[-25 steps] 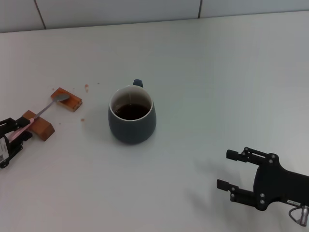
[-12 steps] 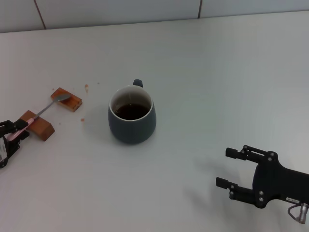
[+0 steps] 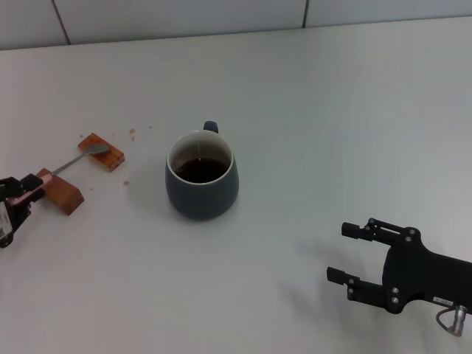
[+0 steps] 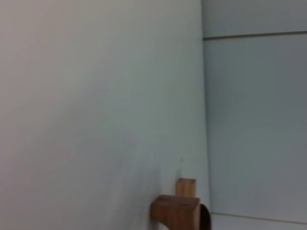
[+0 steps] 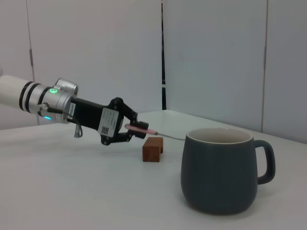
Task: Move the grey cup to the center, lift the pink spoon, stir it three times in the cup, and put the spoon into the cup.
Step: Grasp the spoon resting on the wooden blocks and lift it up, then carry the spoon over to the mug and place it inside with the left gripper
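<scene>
The grey cup (image 3: 201,177) stands mid-table with dark liquid inside, its handle pointing away from me; it also shows in the right wrist view (image 5: 219,171). The pink spoon (image 3: 71,163) lies slanted over two brown wooden blocks. Its bowl is at the far block (image 3: 102,151) and its pink handle is at the near block (image 3: 63,193). My left gripper (image 3: 22,193) at the far left edge is shut on the handle's end. In the right wrist view this gripper (image 5: 132,128) holds the spoon (image 5: 139,127) just above a block (image 5: 152,149). My right gripper (image 3: 352,254) hovers open and empty at the front right.
Small brown crumbs (image 3: 132,133) lie near the far block. The left wrist view shows the wooden blocks (image 4: 176,212) against the white table. A tiled wall (image 3: 184,15) runs along the table's far edge.
My left gripper has risen slightly, and has just closed on the spoon handle. My right gripper has drifted a little left. The cup has not moved.
</scene>
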Robot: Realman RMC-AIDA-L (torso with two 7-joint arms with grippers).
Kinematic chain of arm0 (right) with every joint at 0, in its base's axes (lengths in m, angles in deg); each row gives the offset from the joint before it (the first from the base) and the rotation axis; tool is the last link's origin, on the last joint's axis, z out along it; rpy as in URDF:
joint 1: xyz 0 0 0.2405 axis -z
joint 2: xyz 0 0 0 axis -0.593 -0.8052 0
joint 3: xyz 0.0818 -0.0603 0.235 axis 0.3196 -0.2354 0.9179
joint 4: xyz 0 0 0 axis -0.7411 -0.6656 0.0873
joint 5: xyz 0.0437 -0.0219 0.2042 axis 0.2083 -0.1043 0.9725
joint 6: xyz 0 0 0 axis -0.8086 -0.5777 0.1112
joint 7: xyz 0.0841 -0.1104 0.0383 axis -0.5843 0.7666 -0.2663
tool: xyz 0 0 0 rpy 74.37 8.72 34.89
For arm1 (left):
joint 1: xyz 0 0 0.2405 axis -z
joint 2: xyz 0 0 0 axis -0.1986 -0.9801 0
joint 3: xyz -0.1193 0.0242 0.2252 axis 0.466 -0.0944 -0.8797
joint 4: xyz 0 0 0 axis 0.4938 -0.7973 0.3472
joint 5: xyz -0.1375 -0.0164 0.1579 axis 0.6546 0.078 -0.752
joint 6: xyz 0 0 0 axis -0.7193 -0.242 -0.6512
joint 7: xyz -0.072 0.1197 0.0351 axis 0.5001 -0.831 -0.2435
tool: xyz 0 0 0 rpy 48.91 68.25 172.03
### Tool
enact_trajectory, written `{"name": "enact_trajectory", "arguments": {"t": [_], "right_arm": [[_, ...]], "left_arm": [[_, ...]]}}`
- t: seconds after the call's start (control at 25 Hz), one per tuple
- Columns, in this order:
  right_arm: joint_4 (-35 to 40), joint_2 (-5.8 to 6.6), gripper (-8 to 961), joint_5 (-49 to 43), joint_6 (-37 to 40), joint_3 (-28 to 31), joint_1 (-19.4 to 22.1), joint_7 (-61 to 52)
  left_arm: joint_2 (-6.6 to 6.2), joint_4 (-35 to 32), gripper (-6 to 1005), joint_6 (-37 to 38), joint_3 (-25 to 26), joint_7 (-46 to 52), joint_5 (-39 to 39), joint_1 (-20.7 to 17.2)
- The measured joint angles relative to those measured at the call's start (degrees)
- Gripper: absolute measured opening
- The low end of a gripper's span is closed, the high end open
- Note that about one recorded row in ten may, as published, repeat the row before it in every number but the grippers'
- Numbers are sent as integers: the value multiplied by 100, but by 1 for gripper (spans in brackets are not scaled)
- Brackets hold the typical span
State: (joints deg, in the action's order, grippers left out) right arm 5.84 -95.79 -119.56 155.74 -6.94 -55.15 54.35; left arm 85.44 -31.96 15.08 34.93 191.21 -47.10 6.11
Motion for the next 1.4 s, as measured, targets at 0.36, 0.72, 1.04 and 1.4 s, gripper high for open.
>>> {"name": "enact_trajectory", "arguments": {"t": [0.36,0.72,1.04,1.4], "right_arm": [[-20,0,729,4,-39,-5,-30,0],[-20,0,729,2,-77,10,-8,1],[-72,0,729,11,-117,15,72,1],[-181,0,729,13,-238,14,154,1]], "left_arm": [[45,55,151,399,455,-241,71,53],[108,62,138,1127,482,-984,402,421],[189,-457,138,2542,379,-2469,448,1137],[444,-3190,137,3261,-1620,-2754,629,1462]]}}
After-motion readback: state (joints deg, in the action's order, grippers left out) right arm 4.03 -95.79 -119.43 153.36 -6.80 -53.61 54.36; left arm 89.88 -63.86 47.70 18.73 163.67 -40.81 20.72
